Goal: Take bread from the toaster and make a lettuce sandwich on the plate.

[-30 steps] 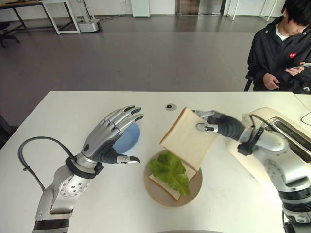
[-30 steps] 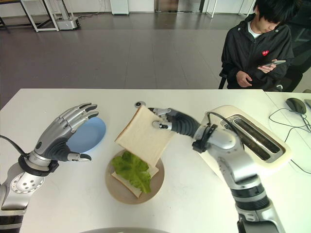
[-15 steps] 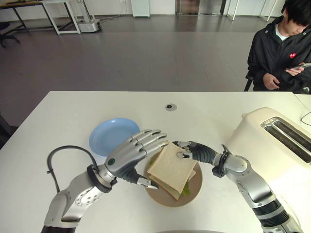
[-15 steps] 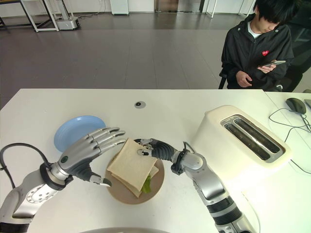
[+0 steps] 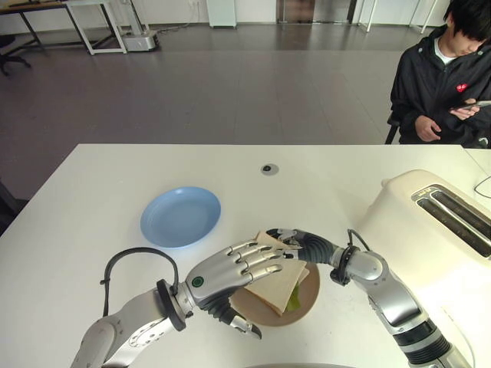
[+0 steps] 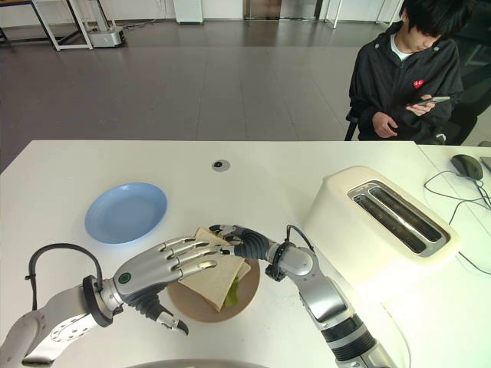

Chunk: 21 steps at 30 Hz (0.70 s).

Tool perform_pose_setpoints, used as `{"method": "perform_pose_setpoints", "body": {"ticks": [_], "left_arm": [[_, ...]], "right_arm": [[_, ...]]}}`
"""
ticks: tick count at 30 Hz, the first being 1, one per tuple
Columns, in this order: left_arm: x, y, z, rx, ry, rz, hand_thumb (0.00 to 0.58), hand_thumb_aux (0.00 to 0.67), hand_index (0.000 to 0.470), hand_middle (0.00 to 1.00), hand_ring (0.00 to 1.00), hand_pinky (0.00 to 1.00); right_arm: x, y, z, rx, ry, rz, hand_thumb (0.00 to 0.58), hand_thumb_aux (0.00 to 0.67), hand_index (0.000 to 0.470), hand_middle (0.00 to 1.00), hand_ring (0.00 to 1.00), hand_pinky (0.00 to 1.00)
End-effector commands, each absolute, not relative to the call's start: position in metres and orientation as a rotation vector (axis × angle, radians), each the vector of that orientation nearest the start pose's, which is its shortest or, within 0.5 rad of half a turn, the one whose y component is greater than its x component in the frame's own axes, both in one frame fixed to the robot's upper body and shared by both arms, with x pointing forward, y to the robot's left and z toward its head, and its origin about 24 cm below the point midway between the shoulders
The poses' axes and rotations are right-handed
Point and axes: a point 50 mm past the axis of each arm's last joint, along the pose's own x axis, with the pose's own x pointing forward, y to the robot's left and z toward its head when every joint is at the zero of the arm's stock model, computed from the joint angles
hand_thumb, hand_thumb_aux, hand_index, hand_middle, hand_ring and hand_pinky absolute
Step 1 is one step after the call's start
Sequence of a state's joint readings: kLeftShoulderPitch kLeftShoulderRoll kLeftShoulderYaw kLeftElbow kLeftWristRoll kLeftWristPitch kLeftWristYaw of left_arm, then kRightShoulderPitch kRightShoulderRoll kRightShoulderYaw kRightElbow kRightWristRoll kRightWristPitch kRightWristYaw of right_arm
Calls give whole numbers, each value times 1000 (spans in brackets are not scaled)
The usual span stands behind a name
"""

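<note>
Bread slice (image 5: 285,277) lies atop the lettuce (image 6: 232,292) on the brown plate (image 5: 308,290). Left hand (image 5: 224,277), spread flat, covers the slice's 9 o'clock side. Right hand (image 5: 303,245) rests at its 12 o'clock edge; whether it pinches the bread cannot be told. Toaster (image 5: 430,224) stands at 3 o'clock.

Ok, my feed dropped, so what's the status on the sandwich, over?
Left hand flat over top slice, fingers open. Right hand at its far edge. Lettuce showing underneath, on brown plate. Blue plate, toaster stand apart.

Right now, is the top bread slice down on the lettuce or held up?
Down: the top slice lies over the lettuce on the plate, left hand spread on it, right hand at its edge.
</note>
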State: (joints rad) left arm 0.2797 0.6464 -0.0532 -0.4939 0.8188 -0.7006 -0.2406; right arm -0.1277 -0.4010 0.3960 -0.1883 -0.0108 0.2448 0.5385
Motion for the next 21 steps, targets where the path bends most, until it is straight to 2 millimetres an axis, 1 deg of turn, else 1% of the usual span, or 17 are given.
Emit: {"method": "perform_pose_setpoints", "body": {"ticks": [1, 4, 6, 8, 10, 13, 14, 15, 16, 17, 18, 19, 20, 21], "left_arm": [[150, 151, 102, 1476, -636, -883, 0, 0, 0, 0, 0, 0], [147, 147, 94, 1460, -606, -929, 0, 0, 0, 0, 0, 0], [144, 144, 89, 1438, -589, -959, 23, 13, 9, 0, 0, 0], [142, 141, 84, 1414, -576, -980, 18, 11, 7, 0, 0, 0], [142, 139, 80, 1394, -569, -992, 0, 0, 0, 0, 0, 0], [145, 138, 71, 1377, -539, -1010, 0, 0, 0, 0, 0, 0], [145, 138, 66, 1367, -520, -1022, 31, 18, 13, 0, 0, 0], [144, 138, 62, 1356, -502, -1034, 112, 68, 48, 0, 0, 0], [144, 138, 59, 1344, -488, -1042, 144, 89, 63, 0, 0, 0], [143, 138, 58, 1332, -479, -1047, 136, 84, 59, 0, 0, 0], [143, 138, 57, 1314, -473, -1053, 156, 97, 68, 0, 0, 0], [142, 138, 56, 1292, -468, -1062, 216, 139, 98, 0, 0, 0], [141, 137, 55, 1265, -463, -1072, 278, 187, 131, 0, 0, 0], [139, 136, 54, 1244, -458, -1084, 301, 205, 144, 0, 0, 0]], "right_arm": [[243, -99, 59, -454, 127, 921, 580, 670, 470, 0, 0, 0], [243, -99, 59, -453, 127, 924, 580, 670, 470, 0, 0, 0], [243, -99, 59, -451, 125, 925, 580, 670, 470, 0, 0, 0], [243, -98, 60, -448, 124, 931, 580, 670, 470, 0, 0, 0], [243, -97, 60, -445, 122, 935, 580, 670, 470, 0, 0, 0], [243, -97, 62, -443, 118, 935, 580, 670, 470, 0, 0, 0], [243, -96, 62, -443, 115, 938, 580, 670, 470, 0, 0, 0], [243, -96, 62, -445, 112, 941, 580, 670, 470, 0, 0, 0], [242, -95, 63, -449, 107, 947, 580, 670, 470, 0, 0, 0], [241, -94, 64, -452, 102, 951, 580, 670, 470, 0, 0, 0], [240, -94, 66, -458, 92, 950, 580, 670, 470, 0, 0, 0], [240, -94, 69, -463, 76, 949, 532, 478, 335, 0, 0, 0], [240, -94, 72, -470, 56, 947, 443, 344, 241, 0, 0, 0], [240, -94, 77, -476, 34, 941, 0, 0, 0, 0, 0, 0]]}}
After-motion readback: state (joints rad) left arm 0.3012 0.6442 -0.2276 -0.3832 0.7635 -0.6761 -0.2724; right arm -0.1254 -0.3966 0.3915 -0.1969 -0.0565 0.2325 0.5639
